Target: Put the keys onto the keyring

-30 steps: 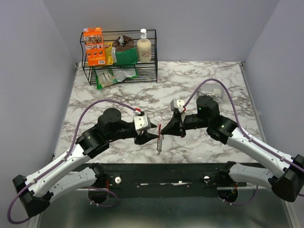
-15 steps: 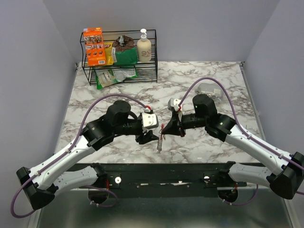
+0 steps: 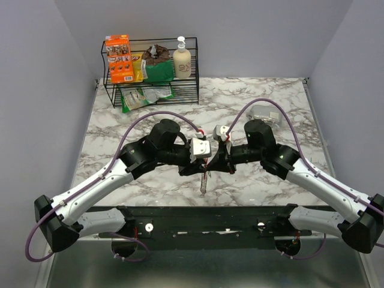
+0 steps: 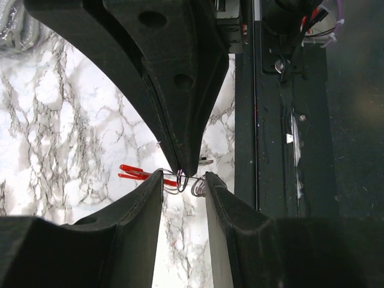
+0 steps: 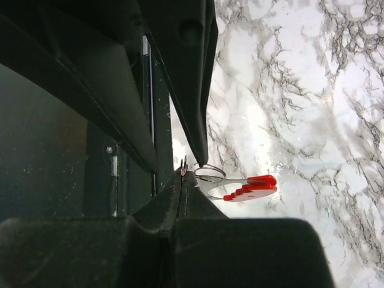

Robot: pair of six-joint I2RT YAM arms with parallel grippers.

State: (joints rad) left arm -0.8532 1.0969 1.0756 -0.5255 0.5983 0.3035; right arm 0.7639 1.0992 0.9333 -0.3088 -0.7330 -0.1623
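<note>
While R pincer (image 5: 183,175) clamps its wire loop (image 5: 208,174), red-gray keyring (image 3: 205,182) dangles; L pincer (image 4: 184,180): grip unclear.

The top camera looks down from behind the arm bases over the whole white marbled tabletop (image 3: 150,114). The wrist cameras peer closely along the black left claw (image 4: 184,177) and black right claw (image 5: 183,175), facing each other. All views share the red-and-gray keyring (image 3: 204,180) between them.

The marbled table (image 3: 240,90) carries a black wire rack (image 3: 183,90) — far left — and a small gray item (image 3: 267,113).
</note>
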